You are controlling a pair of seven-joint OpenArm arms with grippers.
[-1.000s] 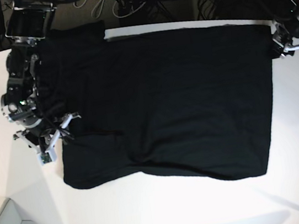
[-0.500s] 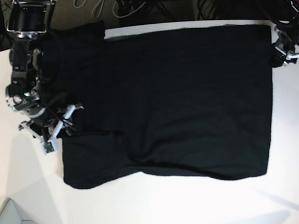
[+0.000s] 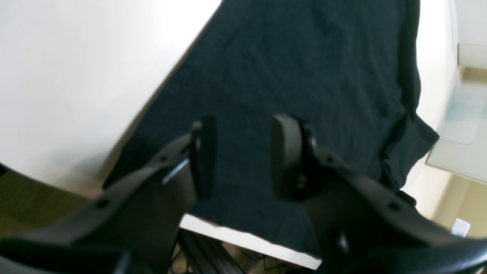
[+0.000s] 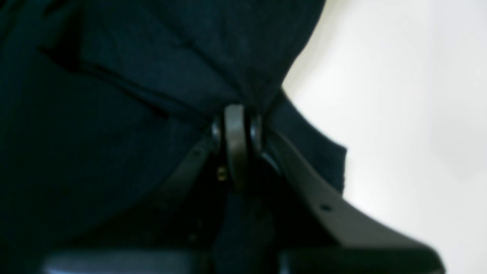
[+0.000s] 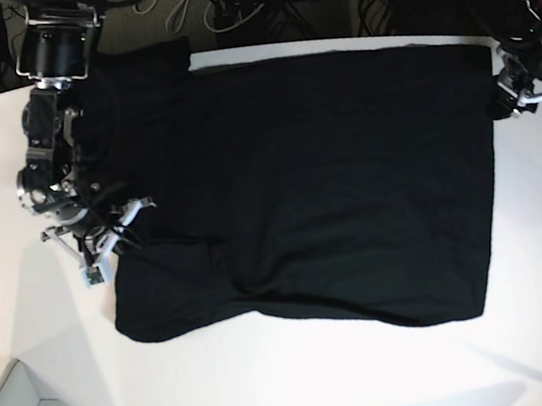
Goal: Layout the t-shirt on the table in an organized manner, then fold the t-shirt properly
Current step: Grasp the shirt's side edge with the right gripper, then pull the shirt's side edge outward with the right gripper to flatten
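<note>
**Black cloth pinched at the sleeve edge**

Black t-shirt (image 5: 299, 189) lies spread, plain side up, across the white table (image 5: 26, 328). At the base view's left, the right gripper (image 5: 113, 230) has just snapped shut from half open, clamping a fold of the shirt's edge. A release probably comes next. At far right, the left gripper (image 3: 241, 158) hovers over the hem, jaws parted, empty.

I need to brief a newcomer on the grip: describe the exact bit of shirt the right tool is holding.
Start at the white table and the black t-shirt spread across it. Follow the shirt to its sleeve end, on the base view's left. There the right tool is shut on a small pinched-up ridge at the shirt's edge, bunched into folds while the cloth around it lies nearly flat.
</note>
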